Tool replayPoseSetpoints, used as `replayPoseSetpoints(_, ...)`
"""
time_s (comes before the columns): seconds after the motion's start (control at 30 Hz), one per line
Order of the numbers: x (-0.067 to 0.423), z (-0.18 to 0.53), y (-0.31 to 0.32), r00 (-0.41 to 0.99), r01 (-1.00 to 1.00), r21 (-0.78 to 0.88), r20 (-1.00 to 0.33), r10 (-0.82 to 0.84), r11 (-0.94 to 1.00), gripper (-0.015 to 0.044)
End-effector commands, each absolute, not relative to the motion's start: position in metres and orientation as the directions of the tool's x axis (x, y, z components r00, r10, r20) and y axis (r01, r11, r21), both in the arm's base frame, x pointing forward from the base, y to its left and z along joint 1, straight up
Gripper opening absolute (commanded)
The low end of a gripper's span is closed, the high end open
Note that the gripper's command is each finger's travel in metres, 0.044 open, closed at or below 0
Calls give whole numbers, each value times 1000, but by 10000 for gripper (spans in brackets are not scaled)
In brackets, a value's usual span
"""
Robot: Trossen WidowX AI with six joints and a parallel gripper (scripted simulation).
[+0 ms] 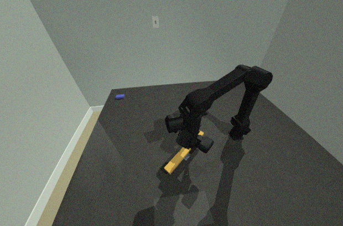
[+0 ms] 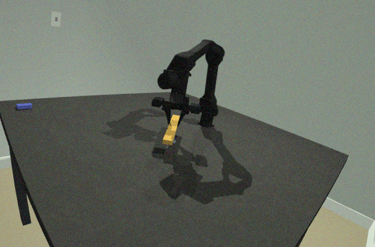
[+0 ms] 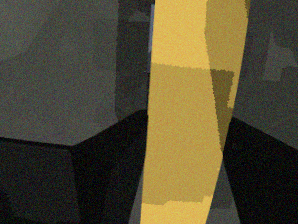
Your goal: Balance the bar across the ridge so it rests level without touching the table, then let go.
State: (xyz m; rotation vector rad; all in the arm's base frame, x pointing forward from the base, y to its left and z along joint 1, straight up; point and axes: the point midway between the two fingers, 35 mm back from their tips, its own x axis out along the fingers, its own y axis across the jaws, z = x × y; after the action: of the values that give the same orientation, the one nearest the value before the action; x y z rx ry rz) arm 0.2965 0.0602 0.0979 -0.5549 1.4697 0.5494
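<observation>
The yellow bar [image 1: 177, 160] [image 2: 170, 134] [image 3: 180, 100] is long and held above the table, with its dark shadow below it. My gripper [image 2: 173, 121] [image 3: 185, 123] points down and is shut on the bar, a finger on each side. A small blue-grey piece, likely the ridge [image 1: 187, 157] [image 2: 174, 141], shows low beside and under the bar. A thin bluish sliver of it shows at the bar's left edge in the wrist view. Most of it is hidden by the bar, so whether the two touch cannot be told.
A small blue block [image 1: 120, 96] [image 2: 24, 106] lies near the far left corner of the dark table [image 1: 124, 119] [image 2: 81, 181]. The arm's base [image 1: 240, 128] [image 2: 207, 119] stands behind and to the right of the bar. Arm shadows fall across the table around the bar.
</observation>
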Motion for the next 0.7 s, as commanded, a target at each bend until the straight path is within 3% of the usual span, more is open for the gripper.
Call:
replayPoseSetpoints(0.0, 297, 97, 60, 31, -648, -15, -1000, 6, 762, 0)
replayPoseSetpoints(0.67, 297, 96, 60, 31, -648, -15, -1000, 6, 762, 0)
